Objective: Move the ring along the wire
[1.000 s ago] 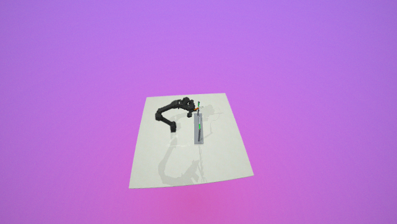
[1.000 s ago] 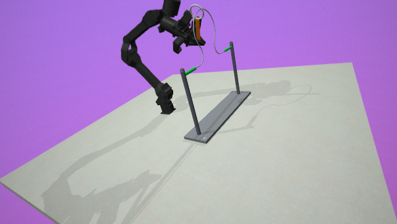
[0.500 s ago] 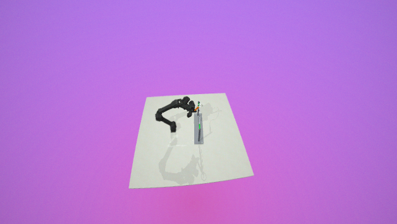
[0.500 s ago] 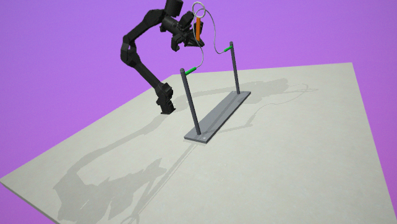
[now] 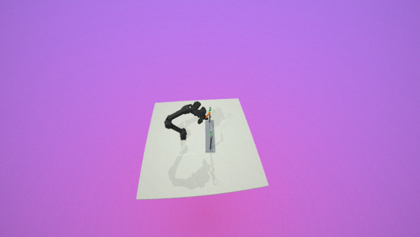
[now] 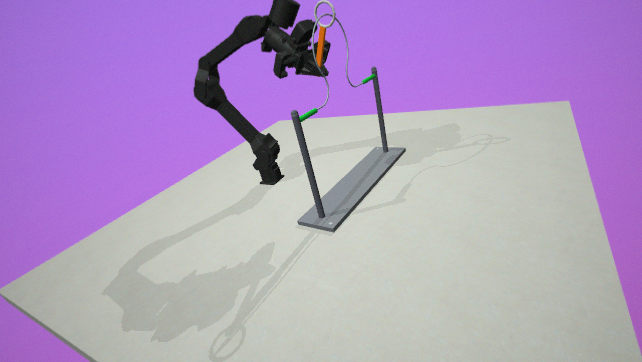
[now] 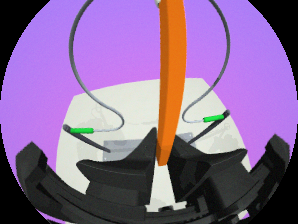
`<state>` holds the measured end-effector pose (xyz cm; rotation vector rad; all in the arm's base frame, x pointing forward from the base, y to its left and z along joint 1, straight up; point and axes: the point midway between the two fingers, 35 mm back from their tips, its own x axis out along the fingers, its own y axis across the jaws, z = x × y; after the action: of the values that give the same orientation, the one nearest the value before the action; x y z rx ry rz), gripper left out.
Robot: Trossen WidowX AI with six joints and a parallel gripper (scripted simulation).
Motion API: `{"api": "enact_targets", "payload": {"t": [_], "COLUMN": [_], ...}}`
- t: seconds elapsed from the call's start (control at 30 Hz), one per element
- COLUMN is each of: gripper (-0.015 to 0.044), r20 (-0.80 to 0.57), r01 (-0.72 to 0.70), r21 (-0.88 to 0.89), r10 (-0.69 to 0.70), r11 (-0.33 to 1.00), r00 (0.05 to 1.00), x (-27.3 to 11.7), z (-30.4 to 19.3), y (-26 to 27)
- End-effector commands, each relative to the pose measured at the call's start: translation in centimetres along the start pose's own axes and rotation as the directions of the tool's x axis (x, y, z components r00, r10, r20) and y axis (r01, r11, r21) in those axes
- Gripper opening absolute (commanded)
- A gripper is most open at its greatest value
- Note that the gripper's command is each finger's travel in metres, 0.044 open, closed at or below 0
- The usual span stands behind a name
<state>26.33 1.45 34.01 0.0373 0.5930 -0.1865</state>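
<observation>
One pale ring (image 5: 212, 109) (image 6: 325, 2) (image 7: 158, 3) on a straight orange handle (image 5: 208, 114) (image 6: 321, 46) (image 7: 172, 65) is up at the high arch of the thin grey wire (image 6: 347, 50) (image 7: 70, 45), off both green sections. The black parallel-jaw gripper (image 5: 206, 118) (image 6: 320, 70) (image 7: 158, 129) has the handle's lower end pinched between its fingers. So pickup is done, and the ring appears partway across, roughly mid-route by my judgement. From the exterior view, the wire seems to pass through the ring, but I cannot tell how much clearance it has.

Still left: descend the other side of the arch with the wire kept inside and untouched, reach the green part beside the goal post, release and back away. These pictures do not settle whether the goal is the nearer dark grey post (image 5: 210, 143) (image 6: 309, 167) or the farther one (image 5: 209, 118) (image 6: 380, 112).
</observation>
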Motion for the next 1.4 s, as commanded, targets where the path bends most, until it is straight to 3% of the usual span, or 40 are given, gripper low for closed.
{"api": "enact_targets", "payload": {"t": [0.0, 1.37], "gripper": [-0.015, -0.015], "r20": [0.003, 0.147], "r01": [0.03, 0.331], "r21": [-0.042, -0.439], "r10": [-0.03, -0.297], "r11": [0.999, 0.835], "r00": [1.0, 0.943], "x": [0.1, 0.0], "z": [-0.1, 0.4], "y": [-0.2, -2.4]}}
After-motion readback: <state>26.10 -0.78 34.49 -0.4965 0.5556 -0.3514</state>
